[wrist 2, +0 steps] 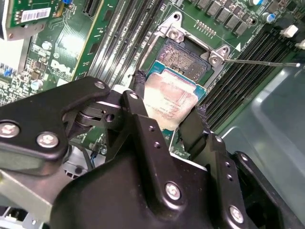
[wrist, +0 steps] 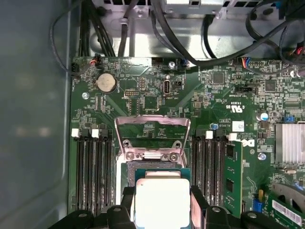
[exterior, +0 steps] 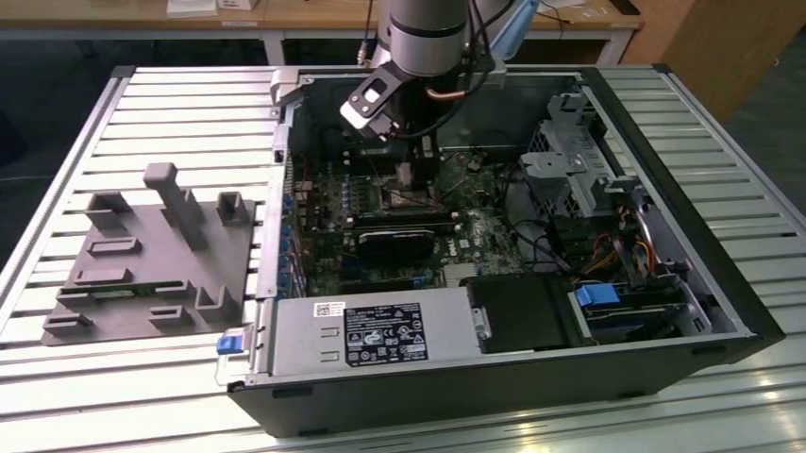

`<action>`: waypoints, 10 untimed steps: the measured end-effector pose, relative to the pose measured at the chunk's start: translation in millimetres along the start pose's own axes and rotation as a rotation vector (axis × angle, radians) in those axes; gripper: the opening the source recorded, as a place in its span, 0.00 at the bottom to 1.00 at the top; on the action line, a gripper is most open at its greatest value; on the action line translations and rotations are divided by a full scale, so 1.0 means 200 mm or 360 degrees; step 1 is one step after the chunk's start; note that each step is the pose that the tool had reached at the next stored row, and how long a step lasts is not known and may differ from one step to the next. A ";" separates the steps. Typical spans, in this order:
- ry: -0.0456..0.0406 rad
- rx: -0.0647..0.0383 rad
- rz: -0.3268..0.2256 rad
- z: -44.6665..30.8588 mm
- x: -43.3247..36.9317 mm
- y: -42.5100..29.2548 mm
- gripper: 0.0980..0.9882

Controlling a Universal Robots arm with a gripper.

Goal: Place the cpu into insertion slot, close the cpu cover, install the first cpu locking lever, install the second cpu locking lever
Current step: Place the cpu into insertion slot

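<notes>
Fingers (wrist 2: 193, 129) clamped on cpu (wrist 2: 171, 98), just above slot (wrist 2: 183, 59), partly overlapping it; uncovered slot part lay toward raised cover (wrist: 151, 153).

I see my arm (exterior: 426, 33) hanging down from above with the wrist pointing downward, the gripper (exterior: 413, 177) at its low end; in the second wrist view its two black fingers (wrist 2: 143, 124) pinch the cpu (wrist 2: 174, 98) by opposite edges
</notes>
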State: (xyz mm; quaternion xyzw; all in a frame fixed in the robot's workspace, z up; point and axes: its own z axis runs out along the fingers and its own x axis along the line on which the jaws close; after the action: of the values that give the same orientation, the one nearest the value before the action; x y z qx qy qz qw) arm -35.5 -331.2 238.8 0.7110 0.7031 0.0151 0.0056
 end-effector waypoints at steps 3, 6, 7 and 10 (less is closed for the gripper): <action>-0.0001 0.0000 0.0006 0.015 0.004 -0.001 0.50; -0.0004 0.0000 0.0006 0.031 0.008 -0.002 0.50; -0.0004 0.0000 0.0006 0.035 0.009 -0.003 0.50; -0.0005 0.0000 0.0002 0.040 0.012 -0.003 0.50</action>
State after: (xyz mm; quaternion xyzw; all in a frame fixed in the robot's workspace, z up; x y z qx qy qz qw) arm -36.0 -328.7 230.8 0.7113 0.7027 0.0139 0.0068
